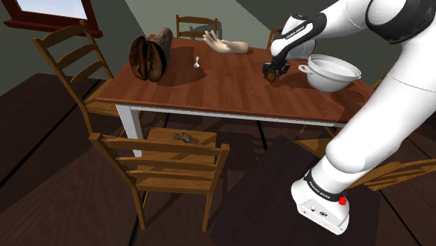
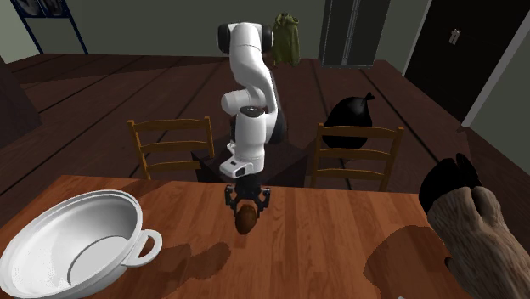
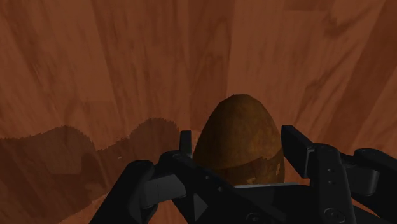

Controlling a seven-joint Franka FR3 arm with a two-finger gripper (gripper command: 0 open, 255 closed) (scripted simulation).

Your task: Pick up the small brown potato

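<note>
The small brown potato [image 3: 238,137] sits between the two black fingers [image 3: 299,149] of my gripper [image 3: 238,151], which is shut on it. In the shoulder view the gripper [image 1: 274,70] points down over the wooden table [image 1: 223,91], just left of a white bowl, with the potato [image 1: 272,77] at its tips. From the second exterior view the potato [image 2: 246,219] hangs under the gripper [image 2: 246,200]. Its shadow falls on the tabletop [image 2: 340,246] apart from it, so it looks slightly raised.
A white handled bowl [image 1: 330,72] [image 2: 72,246] stands close beside the gripper. Further along the table are a furry brown animal leg with a big split dark hoof, a pale hand model [image 1: 227,45] and a small white piece [image 1: 198,61]. Wooden chairs [image 1: 168,164] ring the table.
</note>
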